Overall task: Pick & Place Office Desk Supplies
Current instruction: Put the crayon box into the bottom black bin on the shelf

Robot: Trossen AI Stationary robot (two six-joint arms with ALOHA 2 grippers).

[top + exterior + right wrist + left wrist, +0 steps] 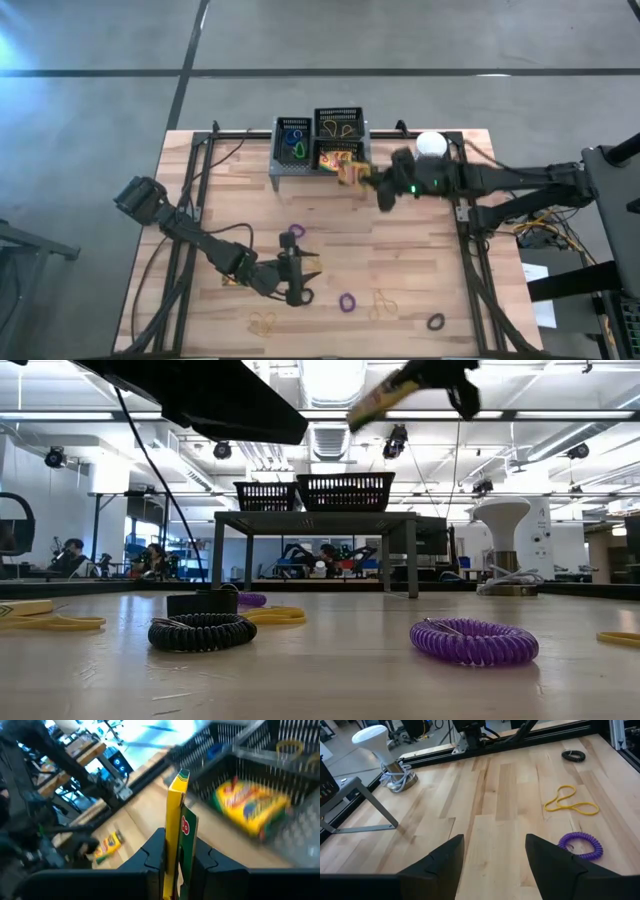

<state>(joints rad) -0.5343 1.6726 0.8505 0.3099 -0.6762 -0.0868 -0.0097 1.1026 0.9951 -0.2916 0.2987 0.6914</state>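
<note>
The right gripper (pixel 177 852) was clamped on a yellow-and-green crayon box (pixel 179 822), holding it upright in the air just in front of the mesh rack (pixel 318 147) at the table's (pixel 420 260) far edge; another crayon box (pixel 251 805) lay in one of the rack's black baskets (pixel 340 156). The left gripper (pixel 308 272) hovered near the near edge with its fingers (pixel 442 865) half open and empty; purple loop bands (pixel 347 301), a black one (pixel 436 321) and tan rubber bands (pixel 264 322) lay scattered along that edge.

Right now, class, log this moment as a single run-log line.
right gripper: shut on crayon box, beside the mesh rack | left gripper: open, low over table | basket: one crayon box inside
</note>
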